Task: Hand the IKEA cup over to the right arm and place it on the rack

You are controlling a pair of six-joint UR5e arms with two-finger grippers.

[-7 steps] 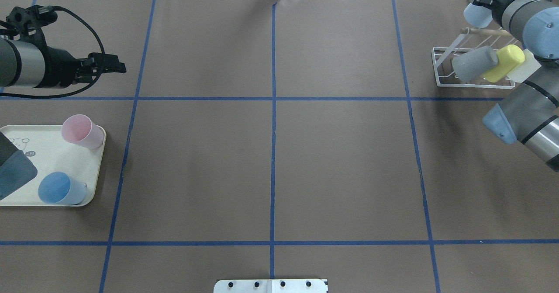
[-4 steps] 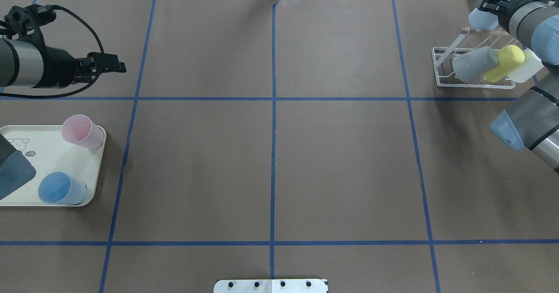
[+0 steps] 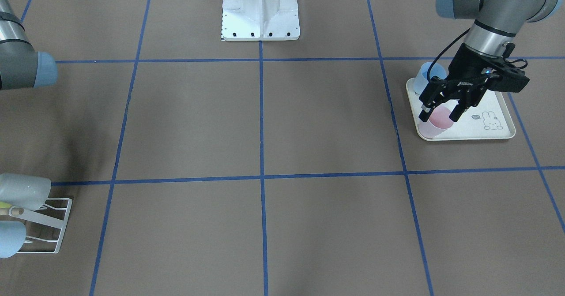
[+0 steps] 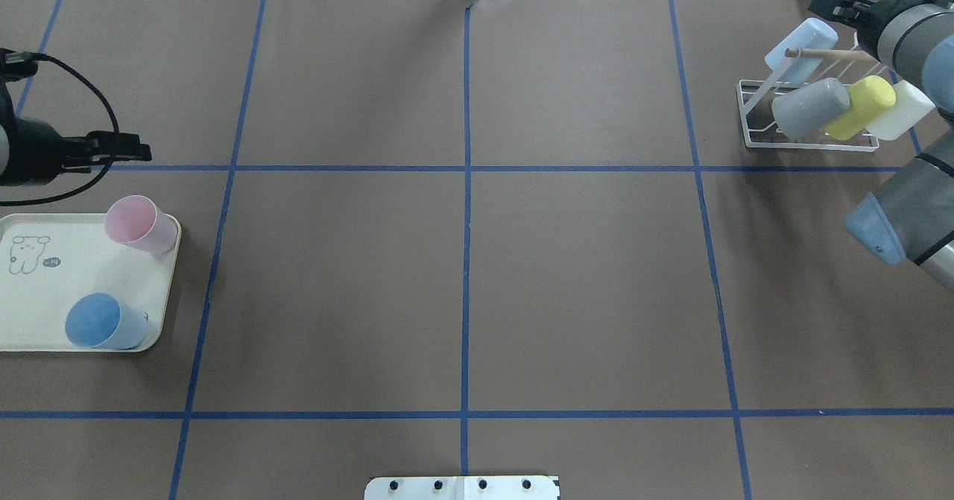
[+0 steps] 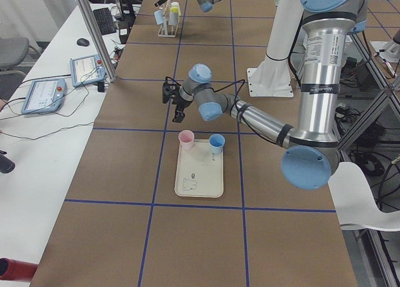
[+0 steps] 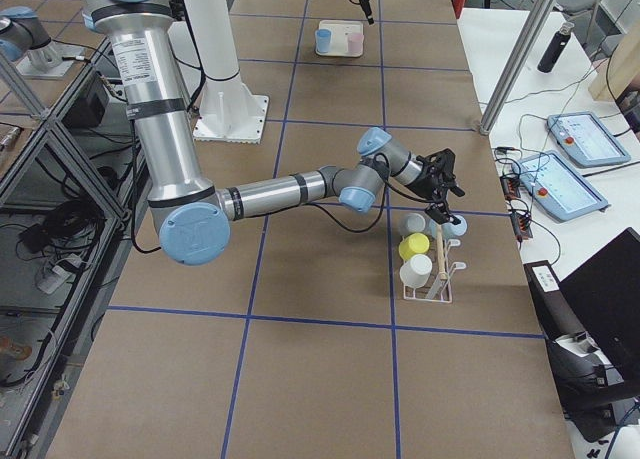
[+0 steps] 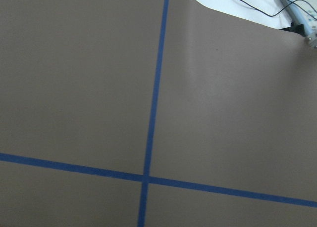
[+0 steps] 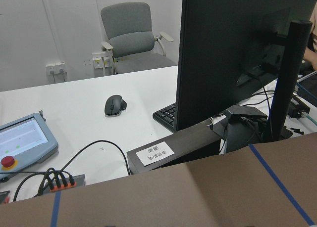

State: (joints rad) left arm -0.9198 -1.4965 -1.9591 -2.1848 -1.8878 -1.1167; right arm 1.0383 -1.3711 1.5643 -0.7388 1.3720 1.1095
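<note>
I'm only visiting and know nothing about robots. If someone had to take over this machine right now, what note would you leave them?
Left gripper: open and empty, in the air near the tray, touching no cup.
Right gripper: close to the rack; it is open.
Rack: holds four cups, the pale blue cup, grey cup, yellow cup and white cup.
Tray: the pink cup and blue cup stand upright.
Done: four cups racked.
Left: two tray cups to pick up, hand across and rack.
</note>
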